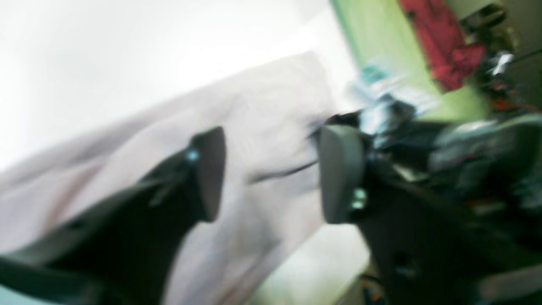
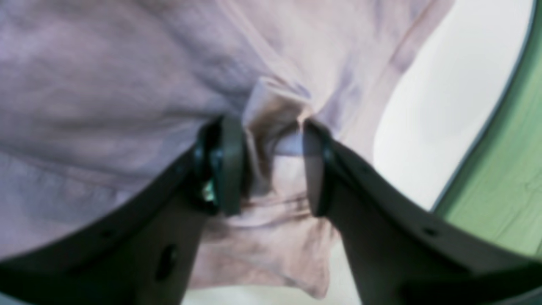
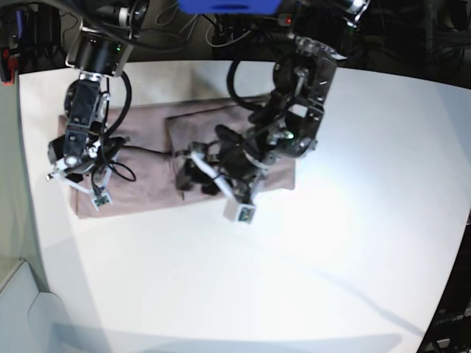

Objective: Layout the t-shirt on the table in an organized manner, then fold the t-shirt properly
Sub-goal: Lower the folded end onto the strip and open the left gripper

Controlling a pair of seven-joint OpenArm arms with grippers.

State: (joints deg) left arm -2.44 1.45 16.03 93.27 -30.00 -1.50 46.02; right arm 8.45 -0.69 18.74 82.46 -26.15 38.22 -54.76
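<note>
The dusty-pink t-shirt (image 3: 147, 165) lay folded at ten o'clock on the white surface (image 3: 331, 243), the left hand (image 1: 271, 173) spread apart above it while the right hand (image 2: 273, 169), part-spread, straddled a raised pinch of cloth.

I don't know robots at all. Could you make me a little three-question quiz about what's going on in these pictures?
1. True or false: the t-shirt lies on the table.
2. How many robot arms reach over the shirt? A) one B) two C) three
3. In the right wrist view, what sits between the fingers of the right gripper?

Key:
1. True.
2. B: the right gripper at one end of the shirt, the left gripper over the other.
3. A raised pinch of pink fabric.
</note>
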